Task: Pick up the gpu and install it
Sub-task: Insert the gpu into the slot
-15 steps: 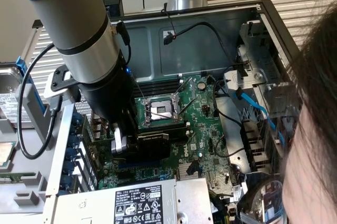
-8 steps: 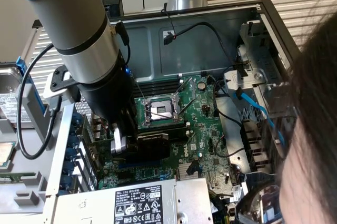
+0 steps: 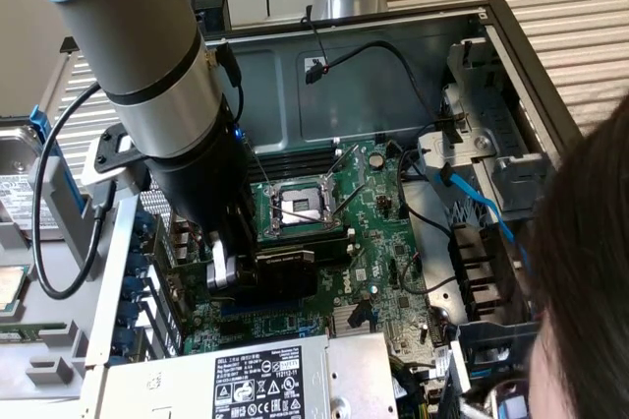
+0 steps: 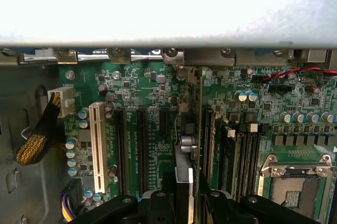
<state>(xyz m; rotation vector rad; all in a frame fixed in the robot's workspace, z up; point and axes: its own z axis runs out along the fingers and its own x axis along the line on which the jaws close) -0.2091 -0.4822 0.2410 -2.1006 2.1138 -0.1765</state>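
The gpu, a card with a black shroud, hangs low over the green motherboard inside the open computer case. My gripper is shut on the end of the card toward the exterior view's left. In the wrist view the gpu shows edge-on between my black fingers, and my gripper sits above the row of black expansion slots. I cannot tell whether the card touches a slot.
The CPU socket with its metal frame lies just behind the card. A power supply sits at the front, drive bays and a blue cable at the exterior view's right. A person's head leans in there. A white slot and a yellow braided cable flank the black slots.
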